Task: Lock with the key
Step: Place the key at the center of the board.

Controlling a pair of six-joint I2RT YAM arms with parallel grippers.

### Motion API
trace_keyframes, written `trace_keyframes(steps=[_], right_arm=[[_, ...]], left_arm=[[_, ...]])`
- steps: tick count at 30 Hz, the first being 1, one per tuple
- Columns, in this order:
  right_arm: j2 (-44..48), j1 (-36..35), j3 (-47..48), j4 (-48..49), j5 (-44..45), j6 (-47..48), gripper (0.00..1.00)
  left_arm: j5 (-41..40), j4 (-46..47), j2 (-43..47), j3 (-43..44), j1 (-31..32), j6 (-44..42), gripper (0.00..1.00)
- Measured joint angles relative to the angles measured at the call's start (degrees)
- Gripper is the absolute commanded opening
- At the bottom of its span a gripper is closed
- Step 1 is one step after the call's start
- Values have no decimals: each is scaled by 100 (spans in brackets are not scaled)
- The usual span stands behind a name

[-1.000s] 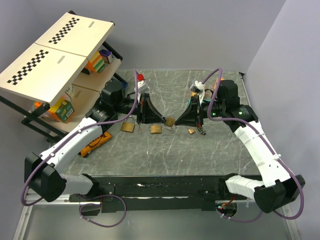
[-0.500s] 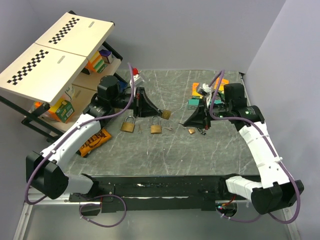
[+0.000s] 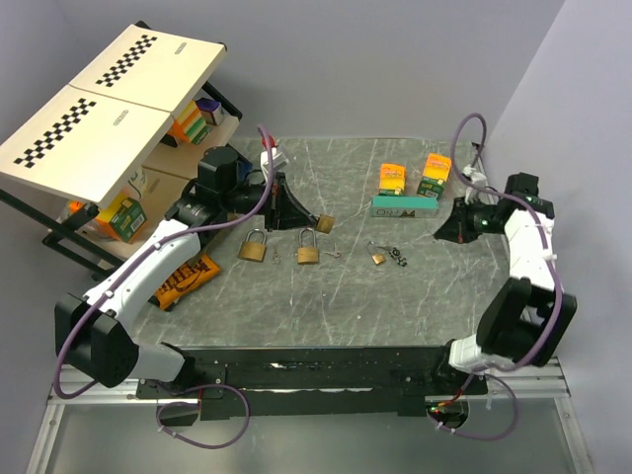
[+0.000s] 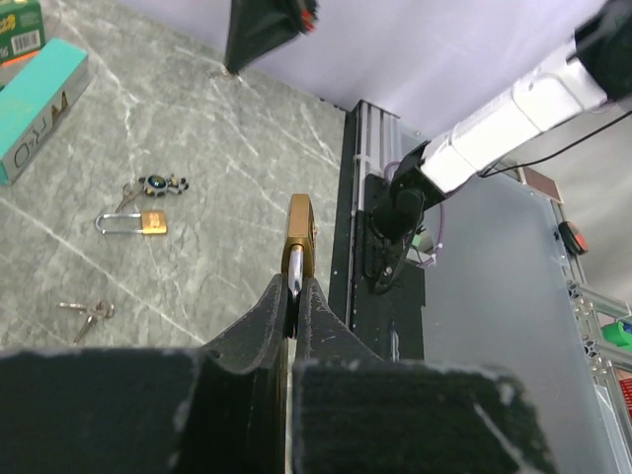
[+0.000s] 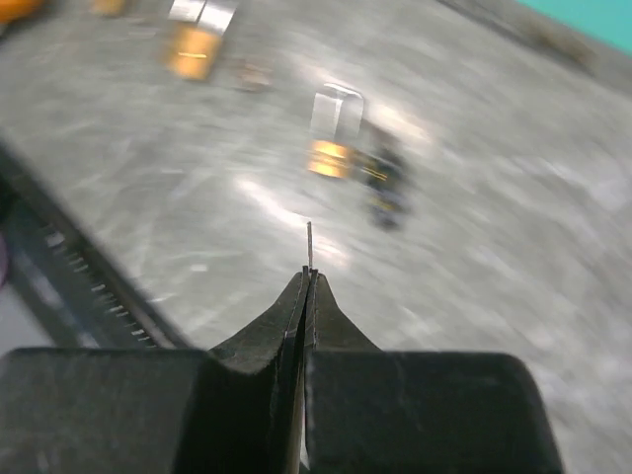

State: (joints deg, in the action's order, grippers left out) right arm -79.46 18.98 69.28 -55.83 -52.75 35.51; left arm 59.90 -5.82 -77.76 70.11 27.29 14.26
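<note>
teal box [image 4: 39, 111] lettered "R-O", partly cut off, other labels unreadable

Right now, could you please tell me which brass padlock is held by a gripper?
The padlock pinched edge-on between the left gripper's fingers. The others lie on the table: the leftmost padlock, the middle padlock, the small padlock by the key.

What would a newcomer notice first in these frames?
The left end effector pinching a brass padlock near the middle of the table draws the eye first. The right end effector, out by the right edge, is shut on a thin metal sliver, perhaps a key edge-on. Between them lie a small padlock and the dark key bunch.
</note>
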Motion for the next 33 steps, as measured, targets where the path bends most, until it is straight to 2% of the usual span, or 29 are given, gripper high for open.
trace_keyframes(steps=[6,15,25,26,27,32,33], right_arm=[[-1043,688,0,597,977,-186,0],[-1908,715,-111,1307,1832,-664,0],[-2356,713,-413,1777,2225,-1016,0],[-2380,715,-424,1792,2249,-1040,4],[-2387,715,-463,1862,2277,-1069,16],[-2387,715,-575,1982,2347,-1182,39],[-2387,715,-592,1985,2367,-1200,46]], left_arm=[[-116,-245,-4,0,0,-269,1],[-258,-428,-20,-2,0,-586,1],[-496,-741,-74,-15,0,-1062,1],[-514,-754,-74,-26,0,-1078,1],[-531,-776,-74,-39,0,-1117,1],[-581,-874,-74,-70,0,-1215,1],[-586,-874,-74,-76,0,-1217,1]])
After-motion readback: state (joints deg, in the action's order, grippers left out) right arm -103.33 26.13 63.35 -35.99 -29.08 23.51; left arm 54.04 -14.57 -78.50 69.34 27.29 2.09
